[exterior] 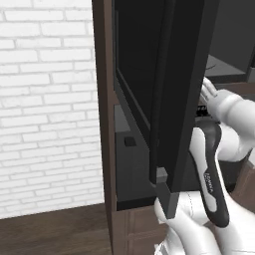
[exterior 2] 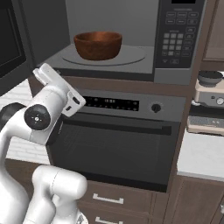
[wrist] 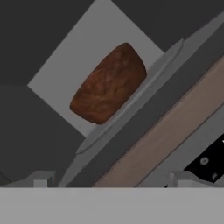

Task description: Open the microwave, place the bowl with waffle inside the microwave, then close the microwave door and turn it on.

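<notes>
Right base view, door: wide black-glass microwave door [exterior 2: 11, 41] swung open at left.
Bowl: brown wooden bowl [exterior 2: 97, 45] on turntable inside dark grey microwave [exterior 2: 177, 39]; waffle hidden.
Gripper: fingertips spread, holding nothing.
Remaining: close door, start.

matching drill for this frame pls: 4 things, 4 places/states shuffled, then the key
Things:
1. bowl
2. microwave door
3. oven
4. gripper

Places/states:
A. swung open, seen edge-on
B. directly below the microwave, front shut
C. on the round plate inside the cavity
D. open, holding nothing, outside the cavity facing the bowl

Pairs: 1-C, 2-A, 3-B, 4-D
</notes>
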